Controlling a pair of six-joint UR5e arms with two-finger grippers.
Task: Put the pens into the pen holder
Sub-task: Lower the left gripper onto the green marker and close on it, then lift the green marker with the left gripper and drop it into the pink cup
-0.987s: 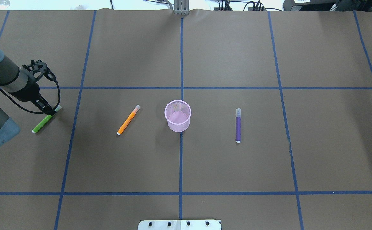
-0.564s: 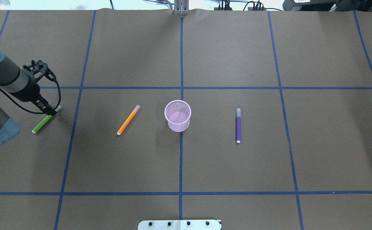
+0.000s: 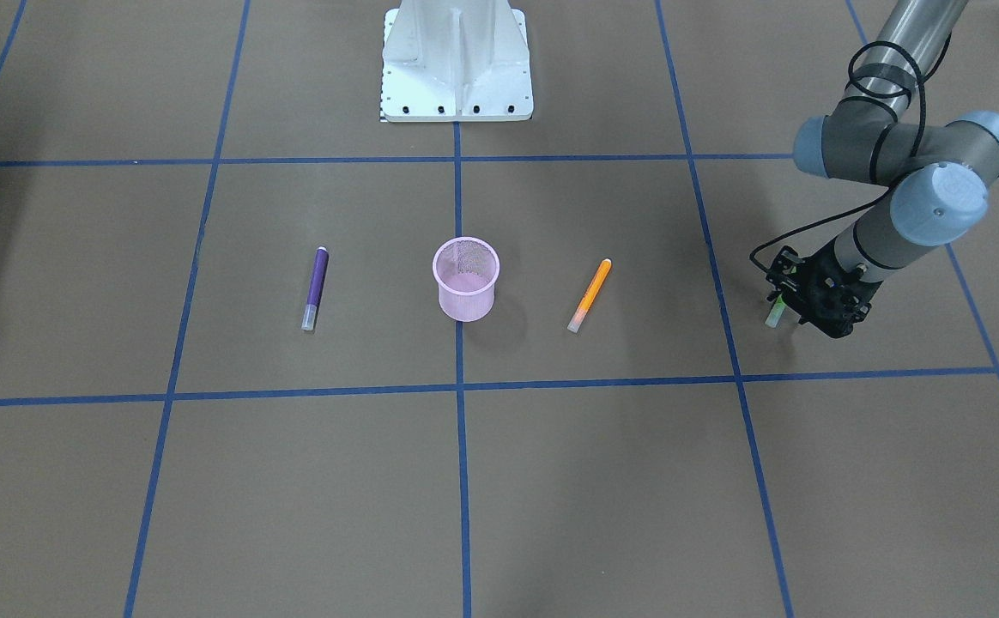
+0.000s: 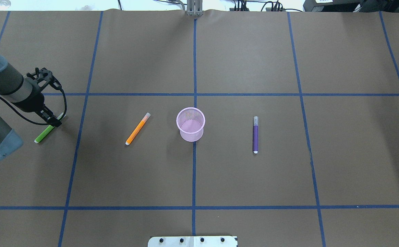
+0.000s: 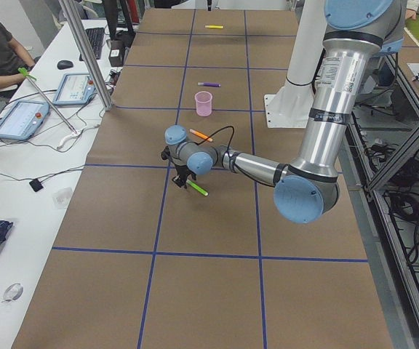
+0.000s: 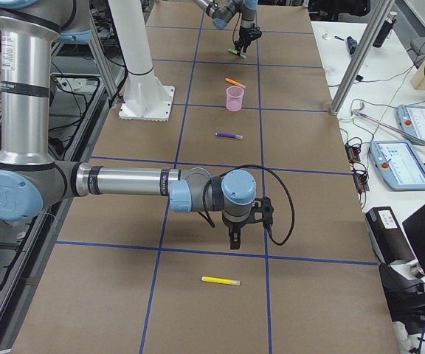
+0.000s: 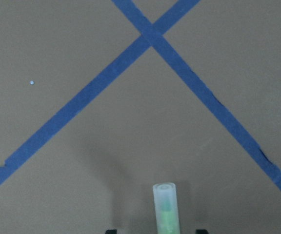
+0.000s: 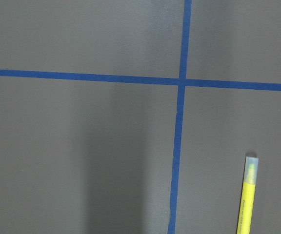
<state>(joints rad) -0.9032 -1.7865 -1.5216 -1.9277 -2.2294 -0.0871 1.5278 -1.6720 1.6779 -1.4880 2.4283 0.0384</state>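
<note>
In the right-end view the yellow pen [image 6: 220,281] lies nearest, flat on the brown surface [image 6: 198,317], at 6 o'clock of the right pincer [image 6: 233,240]. That pincer points down, apart from the pen; I cannot tell how far its jaws are parted. Farther along, in the overhead view, the purple pen [image 4: 255,134] lies at 3 o'clock of the upright pink pen holder [image 4: 191,136] and the orange pen [image 4: 137,128] at 9 o'clock, both apart from it. Farthest, the left pincer [image 4: 53,120] straddles the green pen [image 4: 43,134] near its cap, jaws parted with a gap on each side. The pen's tail points between 7 and 8 o'clock.
</note>
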